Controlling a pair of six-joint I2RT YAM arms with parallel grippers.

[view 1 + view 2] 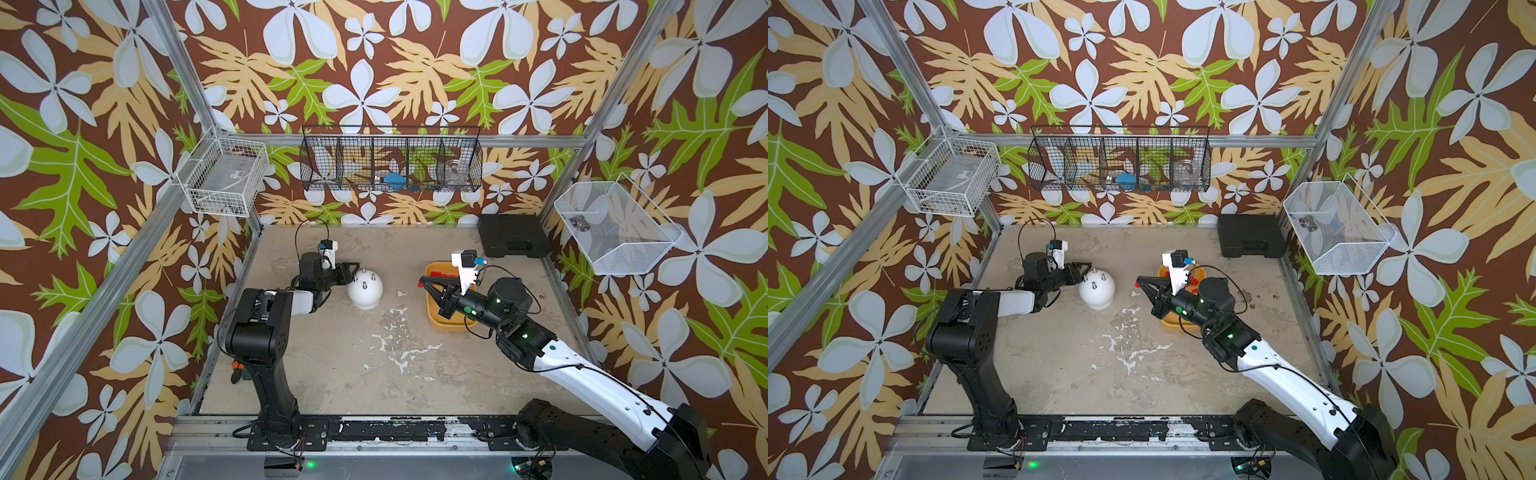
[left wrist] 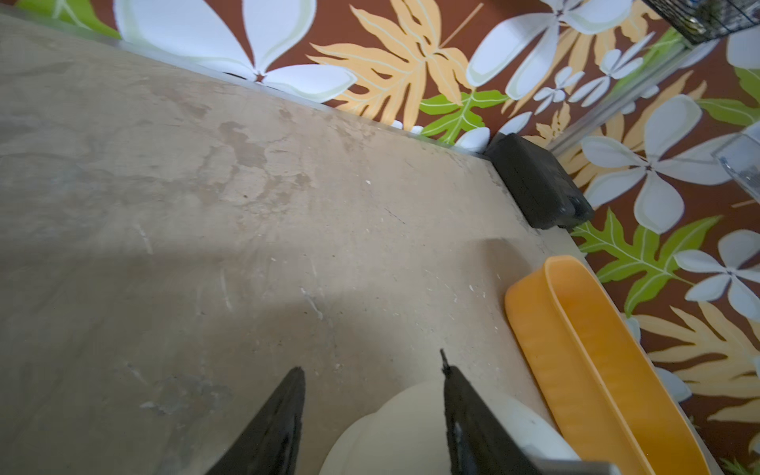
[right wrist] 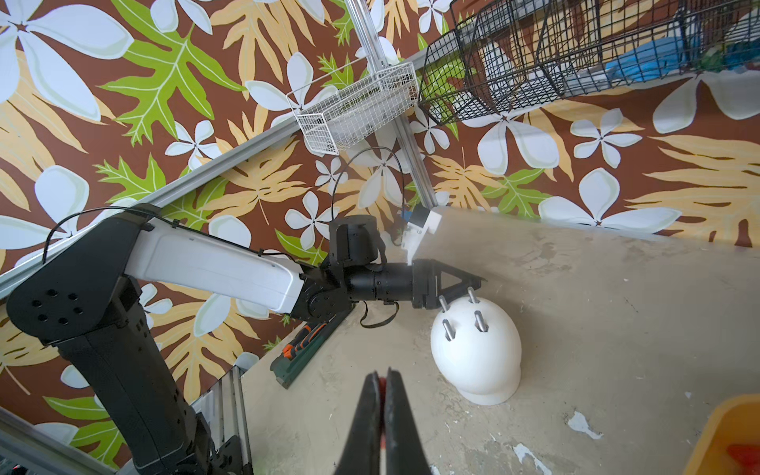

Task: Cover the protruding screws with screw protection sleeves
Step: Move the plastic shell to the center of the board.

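Screws [image 3: 462,318], four bare studs, stick out of the white dome [image 1: 365,291] on the tabletop [image 1: 374,374]. My left pincer [image 1: 351,272] is half spread, its fingers against the dome's back side to steady it. My right pincer [image 1: 420,284] is clenched on one red sleeve [image 1: 1137,285], above the tabletop between orange tray [image 1: 436,322] and dome. Step in hand: carry. Next: line the sleeve's bore up with a stud, then push on.

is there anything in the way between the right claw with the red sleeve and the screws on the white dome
Nothing visible. The right claw, shut on a red sleeve, faces the screws across bare table. The left claw sits at the white dome's far side, off that path.
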